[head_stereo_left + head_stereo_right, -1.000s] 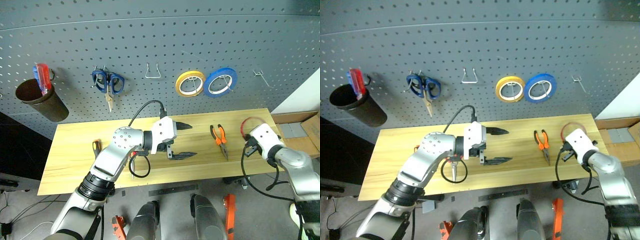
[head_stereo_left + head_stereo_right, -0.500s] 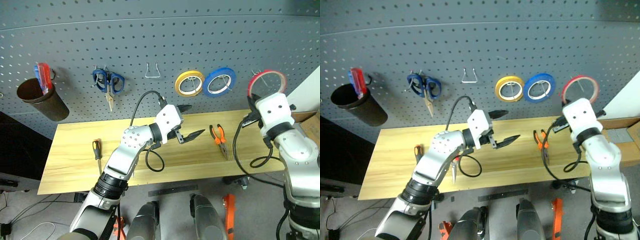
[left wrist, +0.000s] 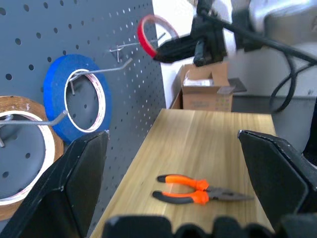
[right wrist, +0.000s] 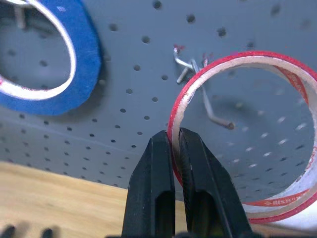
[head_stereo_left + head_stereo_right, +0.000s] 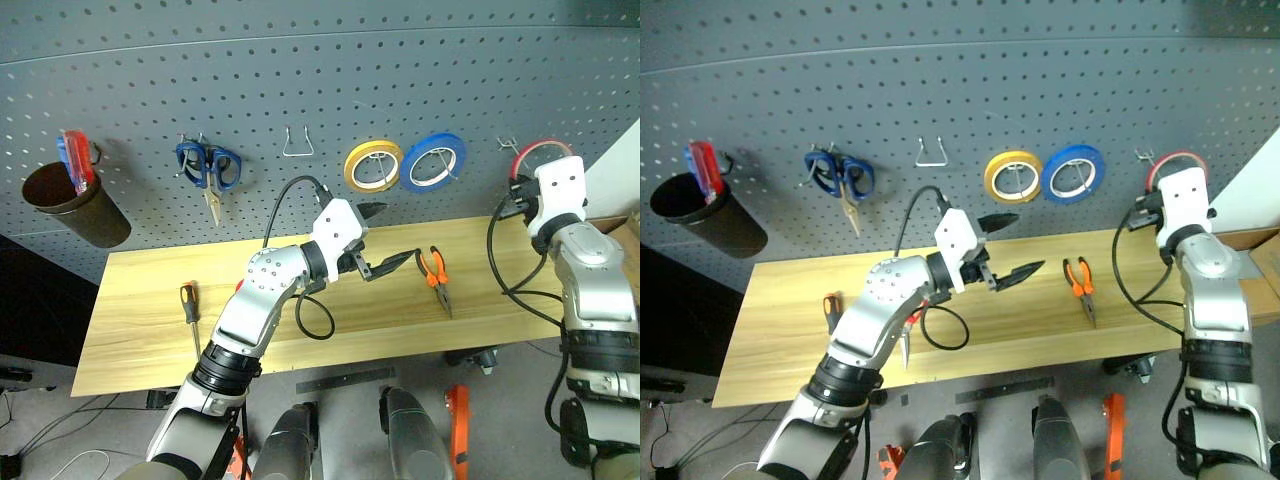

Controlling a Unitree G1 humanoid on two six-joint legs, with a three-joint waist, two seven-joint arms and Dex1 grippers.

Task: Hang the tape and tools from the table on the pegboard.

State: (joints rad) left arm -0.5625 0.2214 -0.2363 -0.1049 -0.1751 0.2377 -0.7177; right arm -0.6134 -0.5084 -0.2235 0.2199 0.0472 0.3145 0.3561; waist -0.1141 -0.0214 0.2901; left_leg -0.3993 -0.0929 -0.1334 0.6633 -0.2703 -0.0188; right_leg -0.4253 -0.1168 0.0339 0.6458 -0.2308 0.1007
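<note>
Up from the table (image 5: 300,310) since a second ago, my right gripper (image 4: 176,148) has carried the red tape (image 4: 247,134) to the pegboard (image 5: 300,90). Leftmost, the screwdriver (image 5: 190,305) lies on the planks. My left gripper (image 5: 385,240) hovers with fingers spread wide, the pliers (image 3: 203,187) lying between and beyond them. My right fingers pinch the tape's rim, its ring over a hook (image 4: 208,101).

L pincer (image 5: 388,240) wide apart, R pincer (image 4: 176,148) clamped.
</note>
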